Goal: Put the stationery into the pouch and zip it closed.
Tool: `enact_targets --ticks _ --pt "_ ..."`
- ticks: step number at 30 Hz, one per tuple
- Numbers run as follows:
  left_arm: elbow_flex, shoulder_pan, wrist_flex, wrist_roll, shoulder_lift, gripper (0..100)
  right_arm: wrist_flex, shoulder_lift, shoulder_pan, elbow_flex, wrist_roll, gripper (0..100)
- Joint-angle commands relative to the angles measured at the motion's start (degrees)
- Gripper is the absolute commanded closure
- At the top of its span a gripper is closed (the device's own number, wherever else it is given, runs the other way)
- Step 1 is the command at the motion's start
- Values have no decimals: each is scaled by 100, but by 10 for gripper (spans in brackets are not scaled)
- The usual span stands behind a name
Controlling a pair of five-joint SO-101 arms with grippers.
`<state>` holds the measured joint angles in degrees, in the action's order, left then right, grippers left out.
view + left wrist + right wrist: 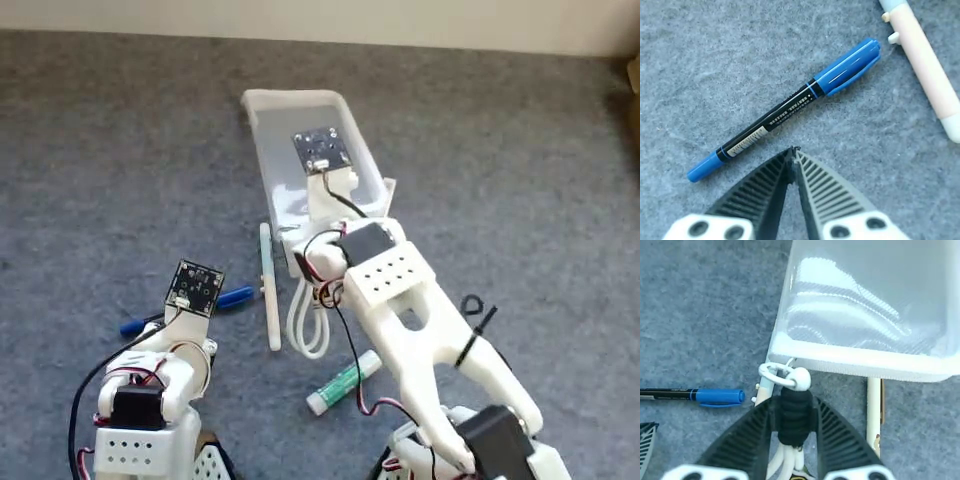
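High view: translucent pouch [262, 150] at upper centre; blue marker [235, 297] at lower left.
Left wrist view: left gripper [793, 150] pressed together at bottom centre, tips just below the blue marker, apart from it.
Right wrist view: right gripper [792, 402] clamped on black-wrapped cord [792, 420]; pouch just above.

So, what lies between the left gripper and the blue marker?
The stretch is bare grey carpet, as the left wrist view shows; the left gripper points at the blue marker without touching it.
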<state>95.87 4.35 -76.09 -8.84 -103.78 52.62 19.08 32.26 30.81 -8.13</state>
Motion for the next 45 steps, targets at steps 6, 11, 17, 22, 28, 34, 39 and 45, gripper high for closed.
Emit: enact_targets --ticks 6,11,17,22,28,34,39,45 --pt "127 40 -44 44 -57 993 -734 1121 101 655 -26 995" --pt "110 57 -18 35 -84 993 -1288 1640 92 1218 -26 995" --pt "-277 242 862 35 -92 993 -1393 1886 92 1473 -35 995" --pt "-690 277 1530 44 -84 983 -1393 1903 92 1516 -53 995" --pt "-1007 295 1530 360 -84 764 -1385 1903 101 1516 -62 995" --pt "-1253 66 1811 1152 -84 723 -1367 1912 119 1525 -62 995" --pt "-1218 -453 2066 1160 -84 723 -1358 1912 127 1525 -62 995" --pt "-637 -743 2927 1160 -75 723 -1349 1912 127 1525 -62 995"
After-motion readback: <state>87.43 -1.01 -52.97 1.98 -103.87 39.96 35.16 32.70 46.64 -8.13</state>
